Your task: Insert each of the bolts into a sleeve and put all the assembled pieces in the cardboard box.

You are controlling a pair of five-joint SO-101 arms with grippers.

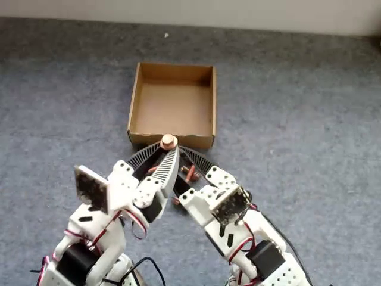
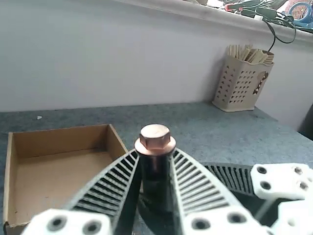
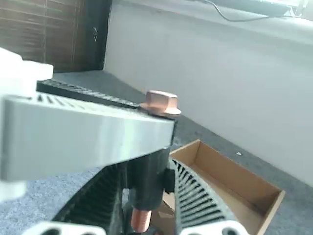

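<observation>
Your bolt (image 2: pixel 155 137) sits head-up in the black sleeve (image 2: pixel 155 188), held just in front of the cardboard box's (image 1: pixel 172 107) near wall. Your left gripper (image 2: pixel 155 159) is pinched narrow on that sleeve. Your right gripper (image 3: pixel 146 169) hugs it too, and the bolt's copper tip pokes out below. Grey carpet (image 1: pixel 297 107) covers the table, with a pale wall (image 2: pixel 98 58) behind. A beige holder of sticks (image 2: pixel 242 81) stands well off to one side, with cables (image 2: pixel 266 17) on the ledge above it.

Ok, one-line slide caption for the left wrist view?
Left gripper clamps a black sleeve with a copper bolt seated in it, just short of the cardboard box.
</observation>
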